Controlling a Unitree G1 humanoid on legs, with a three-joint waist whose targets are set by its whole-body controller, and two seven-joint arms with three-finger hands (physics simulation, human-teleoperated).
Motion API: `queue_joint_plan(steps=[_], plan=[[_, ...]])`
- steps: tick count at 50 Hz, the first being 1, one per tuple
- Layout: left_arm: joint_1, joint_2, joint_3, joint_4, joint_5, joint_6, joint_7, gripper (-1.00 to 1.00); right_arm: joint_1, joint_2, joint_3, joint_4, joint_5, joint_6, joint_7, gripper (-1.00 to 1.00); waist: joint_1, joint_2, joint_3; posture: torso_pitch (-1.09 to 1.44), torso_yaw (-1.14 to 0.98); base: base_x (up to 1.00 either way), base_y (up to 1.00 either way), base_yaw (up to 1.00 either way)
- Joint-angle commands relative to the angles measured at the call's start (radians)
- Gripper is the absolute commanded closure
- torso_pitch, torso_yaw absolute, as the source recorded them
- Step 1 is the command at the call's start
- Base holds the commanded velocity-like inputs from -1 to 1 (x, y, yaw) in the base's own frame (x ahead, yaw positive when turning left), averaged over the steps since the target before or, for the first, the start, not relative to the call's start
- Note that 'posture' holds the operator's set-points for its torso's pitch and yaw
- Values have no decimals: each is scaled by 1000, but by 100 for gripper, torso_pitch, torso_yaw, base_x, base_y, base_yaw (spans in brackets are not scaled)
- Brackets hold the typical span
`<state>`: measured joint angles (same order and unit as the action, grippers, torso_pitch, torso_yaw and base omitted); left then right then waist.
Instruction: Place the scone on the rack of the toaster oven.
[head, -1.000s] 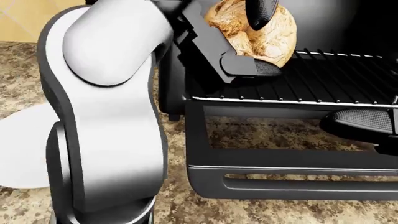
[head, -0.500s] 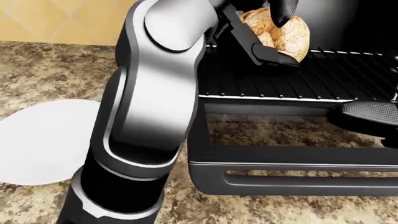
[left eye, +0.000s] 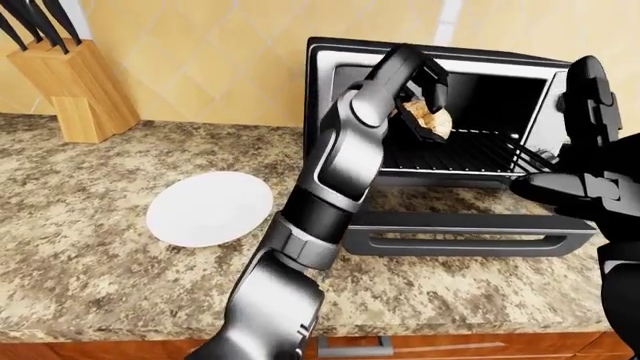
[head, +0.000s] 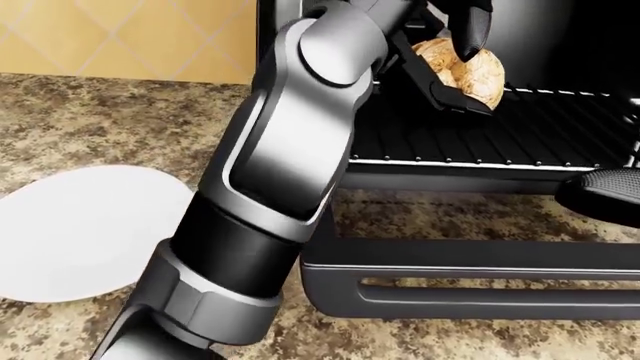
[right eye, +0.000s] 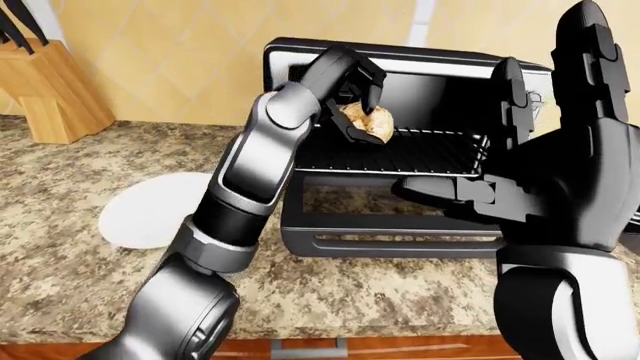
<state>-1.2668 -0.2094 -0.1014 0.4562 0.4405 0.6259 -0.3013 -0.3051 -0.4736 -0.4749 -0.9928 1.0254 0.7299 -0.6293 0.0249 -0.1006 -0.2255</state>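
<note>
Two hands show, but only the left hand (head: 455, 52) is working: its fingers are closed round the scone (head: 468, 73), one dark finger over the top and another cupped under it, holding it just above the rack (head: 520, 131) inside the open oven (left eye: 480, 82), at the upper right of the head view. Against the head views from a second and half a second ago, the scone now looks smaller and sits lower in the frame, and the arm has swung from the left edge toward the centre; I read this as the hand having carried it deeper over the rack, though the camera seems to have shifted too, since the plate (head: 80, 232) at lower left and the door (head: 470, 281) along the bottom have moved with it. The scone seems not yet resting on the bars; whether it touches them is hard to tell. The right hand (right eye: 560, 180) hangs with fingers spread wide, holding nothing, at the right of the right-eye view. Lowering and letting go likely remain.
</note>
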Motion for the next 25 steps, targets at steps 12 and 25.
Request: queue_joint_plan(steps=[12,25], plan=[[-88,35,39,174,-90,-133,97,100,-7,-1,-14,5,-20,-31,20,-100,-2,-6,-10,-33,0,0,0,0],[-140,63,47,312,-144,-182,138,100,-19,-10,-11,1,-2,-28,0,-100,-4,-5,-11,-33,0,0,0,0]])
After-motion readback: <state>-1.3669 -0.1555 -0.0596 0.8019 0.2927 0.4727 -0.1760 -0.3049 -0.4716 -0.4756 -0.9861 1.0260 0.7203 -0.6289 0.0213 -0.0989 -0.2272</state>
